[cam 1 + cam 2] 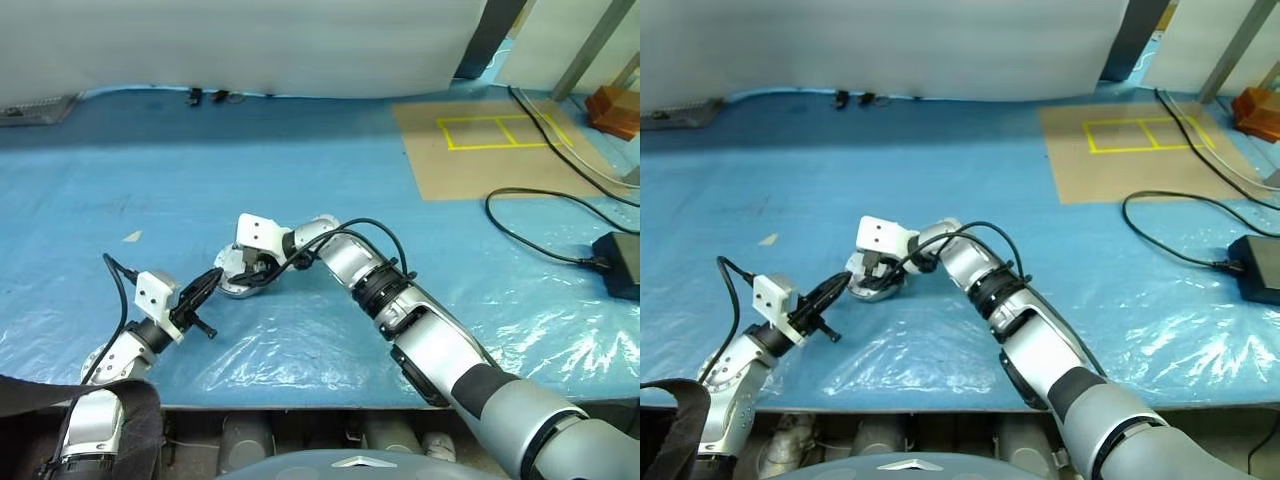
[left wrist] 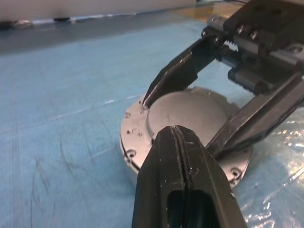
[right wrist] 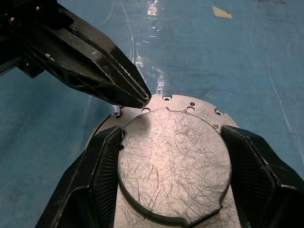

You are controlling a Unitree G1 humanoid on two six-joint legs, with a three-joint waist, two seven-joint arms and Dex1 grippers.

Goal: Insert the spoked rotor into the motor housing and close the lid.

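Right end effector point(image 3: 173, 156) spans the plain grey lid point(image 3: 173, 164) on the blue worktop point(image 1: 300, 180); closed left end effector point(image 1: 205, 283) touches its rim at 8 o'clock.

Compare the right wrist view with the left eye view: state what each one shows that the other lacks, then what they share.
Right wrist view alone: the lid's scratched plain grey face, and small holes around the edge of the disc it sits on. Left eye view alone: a black power adapter with its cable, and a brown board marked with yellow tape. Both: the right gripper straddling the lid, the shut left gripper beside it, and the blue table cover.
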